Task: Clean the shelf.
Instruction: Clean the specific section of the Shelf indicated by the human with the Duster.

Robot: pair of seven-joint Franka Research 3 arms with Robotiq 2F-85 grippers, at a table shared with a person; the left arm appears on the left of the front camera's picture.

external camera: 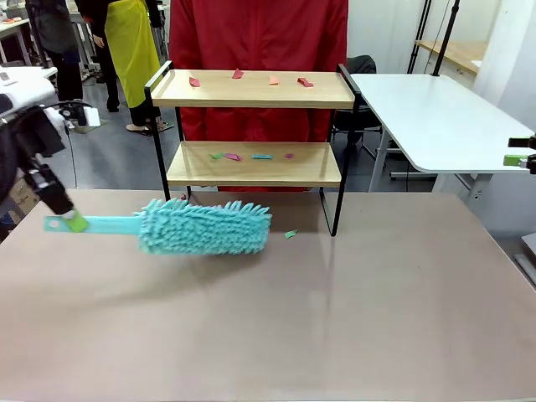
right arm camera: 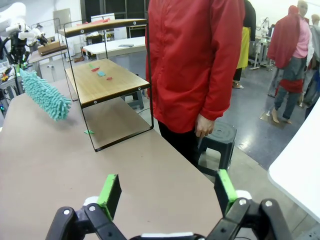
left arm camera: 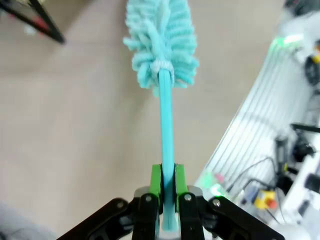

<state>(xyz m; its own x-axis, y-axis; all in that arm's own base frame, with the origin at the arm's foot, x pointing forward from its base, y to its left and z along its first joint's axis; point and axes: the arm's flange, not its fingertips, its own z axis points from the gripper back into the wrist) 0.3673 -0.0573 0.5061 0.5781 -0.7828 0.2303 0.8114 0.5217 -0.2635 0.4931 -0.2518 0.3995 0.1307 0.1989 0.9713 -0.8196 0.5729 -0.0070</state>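
My left tool is clamped tight on the end of the flat plastic handle of a teal fluffy microfibre duster. In the left wrist view I see both green pads pressed against the handle's two faces, with the handle running straight out to the shaggy head. The duster lies roughly level, head pointing towards the middle of the beige desk and sitting in front of the shelf's left foot. From the right wrist view it looks raised off the desk surface, though I cannot tell whether it brushes the frame. My right tool stands wide open with nothing between its fingers, out at the right side of the desk and well apart from the shelf. The two-tier shelf of light wooden boards on a thin black metal frame stands at the far edge of the desk, just in front of a person in a red jacket. Small red and pink paper scraps lie scattered on the top board. Green, pink and blue scraps lie on the lower board. One green scrap sits on the desk just beside the duster's tip.
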